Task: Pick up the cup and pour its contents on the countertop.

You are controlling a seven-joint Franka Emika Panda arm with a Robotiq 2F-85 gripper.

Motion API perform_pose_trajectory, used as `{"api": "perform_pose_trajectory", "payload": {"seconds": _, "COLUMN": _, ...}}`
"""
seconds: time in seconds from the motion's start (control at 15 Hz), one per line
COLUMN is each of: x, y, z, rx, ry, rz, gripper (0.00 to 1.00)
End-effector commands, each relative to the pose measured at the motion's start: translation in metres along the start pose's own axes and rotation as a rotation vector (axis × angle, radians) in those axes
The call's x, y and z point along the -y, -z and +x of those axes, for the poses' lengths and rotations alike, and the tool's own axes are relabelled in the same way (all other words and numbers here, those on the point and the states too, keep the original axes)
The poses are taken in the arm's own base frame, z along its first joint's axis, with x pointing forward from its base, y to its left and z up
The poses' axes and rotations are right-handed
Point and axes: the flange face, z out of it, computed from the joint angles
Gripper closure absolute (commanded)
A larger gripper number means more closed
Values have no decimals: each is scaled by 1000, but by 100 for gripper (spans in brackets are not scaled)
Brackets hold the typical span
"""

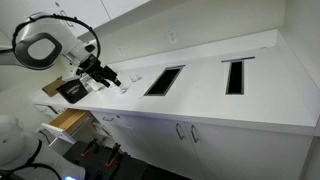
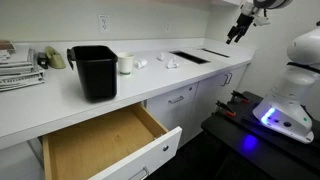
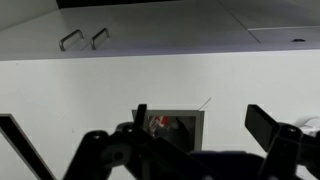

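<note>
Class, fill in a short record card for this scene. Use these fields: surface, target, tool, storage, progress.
surface: white countertop with two dark rectangular cut-outs
target: cup, upright on the countertop next to a black bin
tool: claw, open and empty, in the air well away from the cup
storage: wooden drawer, pulled open below the countertop
progress: cup not yet picked up

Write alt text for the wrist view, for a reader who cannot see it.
The open gripper hangs over the white countertop, its dark fingers spread either side of a dark rectangular cut-out. Two metal cabinet handles show near the top of the picture.
</note>
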Motion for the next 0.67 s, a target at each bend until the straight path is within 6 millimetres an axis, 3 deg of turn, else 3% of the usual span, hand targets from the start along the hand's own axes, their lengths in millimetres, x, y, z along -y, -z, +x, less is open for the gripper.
{"api": "perform_pose_trajectory", "payload": {"seconds": 0.0, "x": 0, "y": 1, "z": 0, "rx": 2, "ry": 0, "rz": 0, "gripper": 0}}
{"api": "perform_pose_trajectory", "payload": {"seconds": 0.6, "x": 7, "y": 2, "z": 3, "rx": -7, "ry": 8, "rz": 12, "gripper": 0}}
